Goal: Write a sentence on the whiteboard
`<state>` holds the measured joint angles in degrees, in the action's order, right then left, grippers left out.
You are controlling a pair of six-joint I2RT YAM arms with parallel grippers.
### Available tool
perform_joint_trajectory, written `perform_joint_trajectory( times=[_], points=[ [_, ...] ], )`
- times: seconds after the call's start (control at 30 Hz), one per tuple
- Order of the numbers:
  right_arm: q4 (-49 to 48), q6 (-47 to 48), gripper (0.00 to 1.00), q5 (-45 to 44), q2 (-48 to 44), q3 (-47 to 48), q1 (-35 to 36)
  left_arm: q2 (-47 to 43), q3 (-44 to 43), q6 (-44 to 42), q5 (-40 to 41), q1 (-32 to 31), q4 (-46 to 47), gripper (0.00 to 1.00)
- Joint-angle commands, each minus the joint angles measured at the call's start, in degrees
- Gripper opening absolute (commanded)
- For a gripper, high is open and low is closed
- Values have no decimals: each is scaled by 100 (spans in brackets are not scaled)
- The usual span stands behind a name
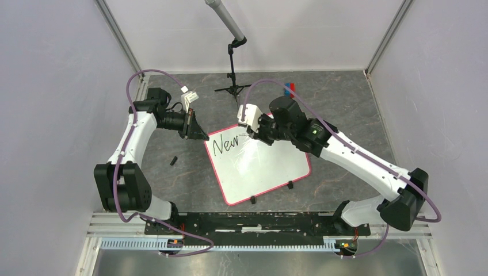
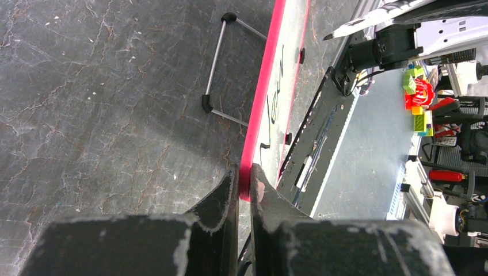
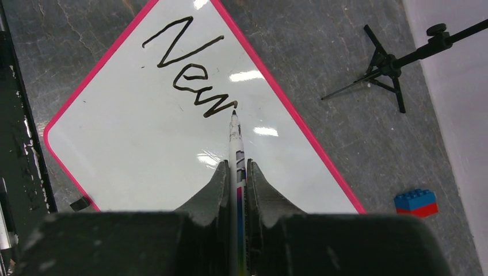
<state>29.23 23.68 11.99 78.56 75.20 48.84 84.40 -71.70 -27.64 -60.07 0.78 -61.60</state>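
1. Writing is the step in hand: only the word "New" of the sentence (image 3: 190,69) stands on the whiteboard (image 1: 265,169), so I judge the task to be at an early stage
2. The right end effector (image 3: 236,169) is closed tight on a marker (image 3: 235,141), which runs straight out ahead between its fingers. The black tip sits at the tail of the "w", touching the board or just off it; I cannot tell which
3. The left end effector (image 2: 244,172) is pinched almost shut on the pink rim (image 2: 262,115) at one corner of the board, and the written word lies ahead of it along the surface
4. The whiteboard stands propped up and slanted on the dark tabletop (image 1: 345,103) between the two end effectors. Blank white surface lies nearer the right end effector than the tip, and off to both sides
5. As I judge it, the next move calls for lifting the tip, shifting just past the "w" to leave a word gap, then setting down lightly to start the following word
6. The left grip needs to brace the board firmly, since a slip could skew the line
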Motion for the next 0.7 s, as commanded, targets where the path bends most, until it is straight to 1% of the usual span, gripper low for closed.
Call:
perform_joint_trajectory(
  times=[0.0,0.3,0.67],
  points=[
    [-50,-126,0,101,-349,-35,-21,-35,100,-220,28,-104,-36,2],
    [-246,-149,0,62,-647,-604,-222,-11,131,-239,-2,-113,-40,2],
    [-379,-136,0,-23,-469,-597,-245,-29,130,-228,14,-139,-36,2]
  ],
)
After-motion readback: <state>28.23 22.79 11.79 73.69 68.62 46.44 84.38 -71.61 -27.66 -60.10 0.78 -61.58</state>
